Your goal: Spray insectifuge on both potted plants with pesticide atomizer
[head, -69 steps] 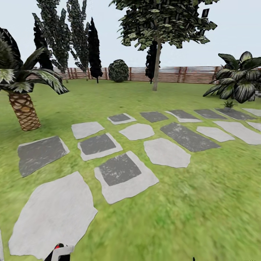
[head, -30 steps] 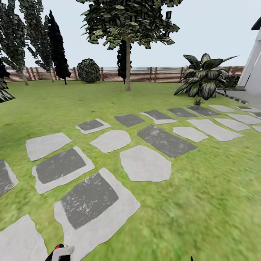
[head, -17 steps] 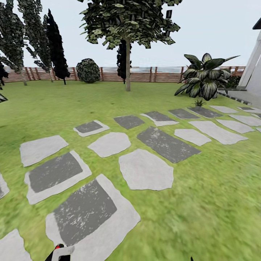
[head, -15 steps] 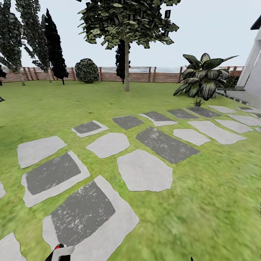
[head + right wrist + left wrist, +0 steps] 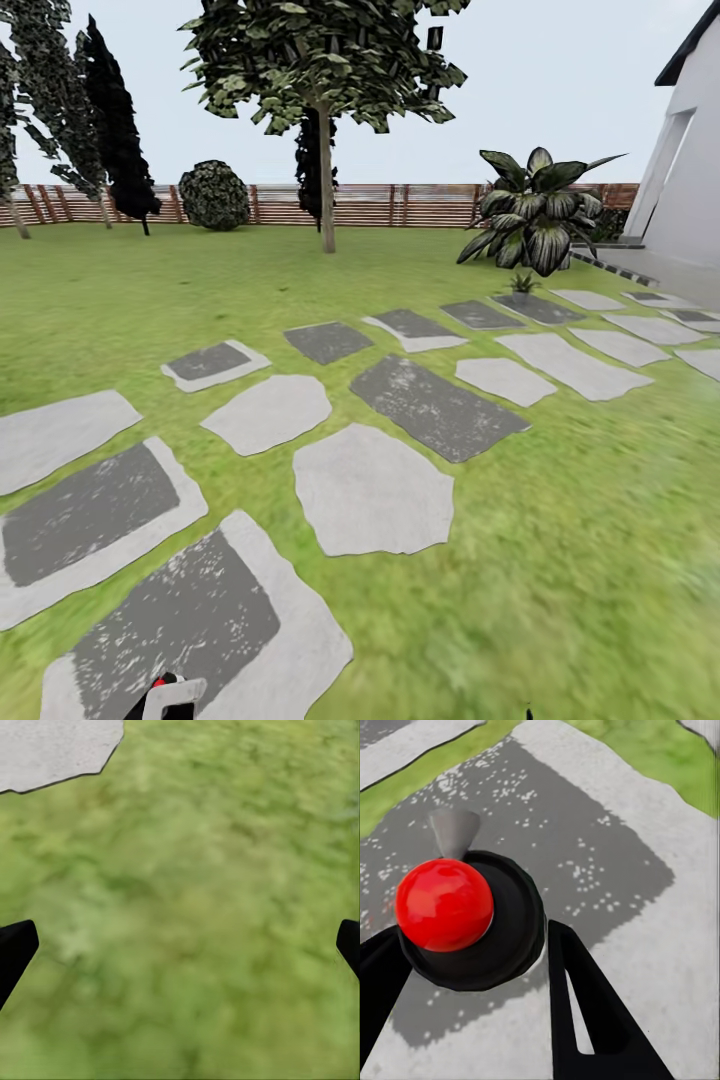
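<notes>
The left gripper (image 5: pixel 465 1020) hangs low over a dark-centred stepping stone (image 5: pixel 585 862), its two black fingers (image 5: pixel 585 1012) closed around the pesticide atomizer, a black round thing with a glossy red ball (image 5: pixel 444 904). In the head view only a tip of this arm with the atomizer — black, white and red (image 5: pixel 165 697) — pokes up at the bottom edge. The right gripper (image 5: pixel 180 945) hovers above bare grass (image 5: pixel 195 915), its black fingers (image 5: pixel 13 949) showing just at the two sides of the wrist view, far apart and empty; a corner of a pale stone (image 5: pixel 52 750) lies beyond them.

The lawn (image 5: pixel 560 540) opens wide ahead and to the right, crossed by a run of irregular grey stepping stones (image 5: pixel 370 490) that leads away toward a white building wall (image 5: pixel 690 170) at the right edge. A brown slatted fence (image 5: pixel 400 205) closes the far side, with a leafy tree (image 5: pixel 325 120), dark cypresses (image 5: pixel 112 120) and a round shrub (image 5: pixel 213 195) before it.

One potted plant (image 5: pixel 520 286) — a small low rosette of pointed green leaves, its pot too small to make out — stands far off on a dark stone (image 5: pixel 535 307), just in front of the big dark plant with broad white-striped leaves (image 5: pixel 530 215).
</notes>
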